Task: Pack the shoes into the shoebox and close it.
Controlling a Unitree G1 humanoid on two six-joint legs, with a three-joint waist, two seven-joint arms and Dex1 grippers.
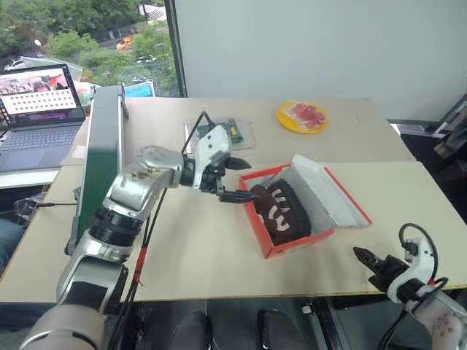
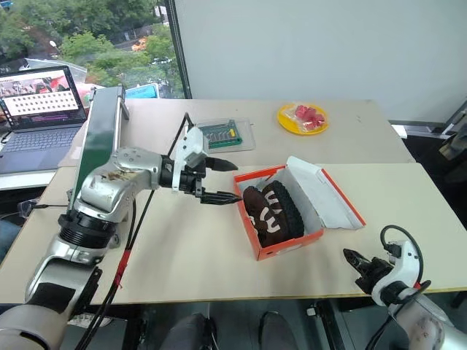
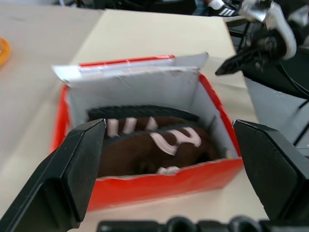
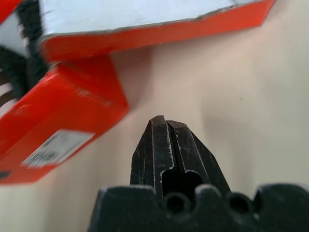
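Observation:
The red-orange shoebox (image 1: 271, 246) lies open in the middle of the table, its pale grey lid (image 1: 328, 186) folded back to the right. Both dark brown shoes (image 1: 282, 210) with white markings rest inside it on their sides. My left gripper (image 1: 232, 179) hovers open at the box's left end, fingers spread and pointing toward the shoes, which fill the left wrist view between the fingers (image 3: 72, 169). My right gripper (image 1: 366, 259) is low at the table's near right edge, shut and empty, apart from the box; its closed tips (image 4: 165, 126) point at the box's corner.
A yellow plate (image 1: 300, 117) with red pieces sits at the far side. A clear tray with a green board (image 2: 226, 135) lies behind my left gripper. A tall green panel (image 1: 102, 146) stands at the left, with a laptop (image 1: 40, 109) beyond it.

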